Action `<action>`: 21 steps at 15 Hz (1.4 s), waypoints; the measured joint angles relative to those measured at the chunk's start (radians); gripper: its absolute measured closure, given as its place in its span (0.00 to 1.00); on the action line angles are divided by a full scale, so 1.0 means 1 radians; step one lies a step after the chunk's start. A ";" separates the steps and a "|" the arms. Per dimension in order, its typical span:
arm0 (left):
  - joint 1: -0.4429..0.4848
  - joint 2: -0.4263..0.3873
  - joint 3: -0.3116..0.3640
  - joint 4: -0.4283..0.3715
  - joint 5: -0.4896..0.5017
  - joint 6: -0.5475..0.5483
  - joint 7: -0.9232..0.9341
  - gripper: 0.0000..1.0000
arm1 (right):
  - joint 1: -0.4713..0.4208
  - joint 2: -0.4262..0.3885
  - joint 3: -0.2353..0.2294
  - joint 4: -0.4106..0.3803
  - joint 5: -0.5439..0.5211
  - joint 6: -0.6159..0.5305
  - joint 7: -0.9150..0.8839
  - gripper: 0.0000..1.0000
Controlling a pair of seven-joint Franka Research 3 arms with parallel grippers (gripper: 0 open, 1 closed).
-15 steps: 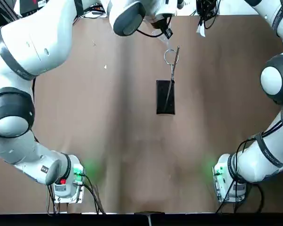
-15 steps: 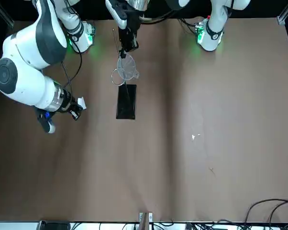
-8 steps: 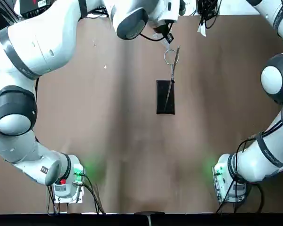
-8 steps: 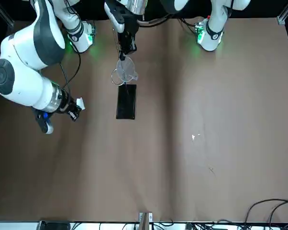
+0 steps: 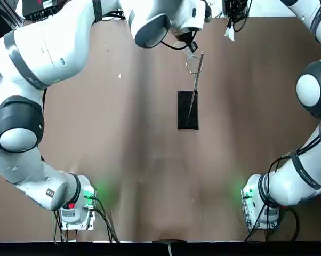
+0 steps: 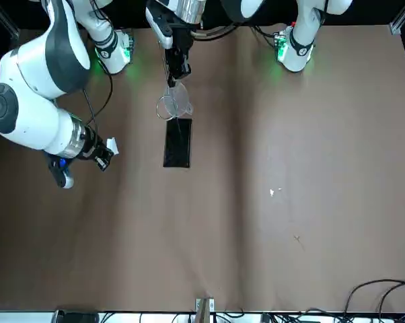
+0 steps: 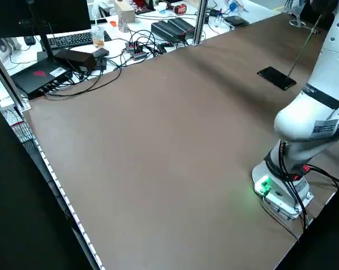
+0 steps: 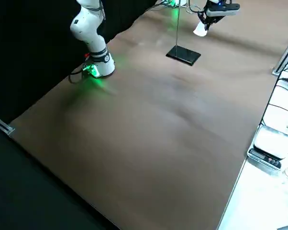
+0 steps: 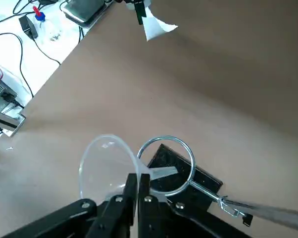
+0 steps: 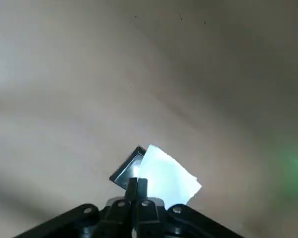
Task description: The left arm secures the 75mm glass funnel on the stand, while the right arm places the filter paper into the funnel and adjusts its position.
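Funnel held beside the ring, paper held aloft.

I see my left gripper pinching the 75mm glass funnel just beside the stand's ring; my right gripper pinches the filter paper.

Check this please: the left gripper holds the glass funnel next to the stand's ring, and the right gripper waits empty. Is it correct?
Not quite. The right gripper is not empty: its fingers are shut on the filter paper, as the right wrist view shows. The rest is correct: the left gripper holds the funnel next to the ring of the stand.
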 joint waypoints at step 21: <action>0.248 -0.015 0.015 0.013 -0.012 -0.254 -0.006 0.00 | -0.006 0.000 0.000 0.000 0.000 0.000 0.000 0.99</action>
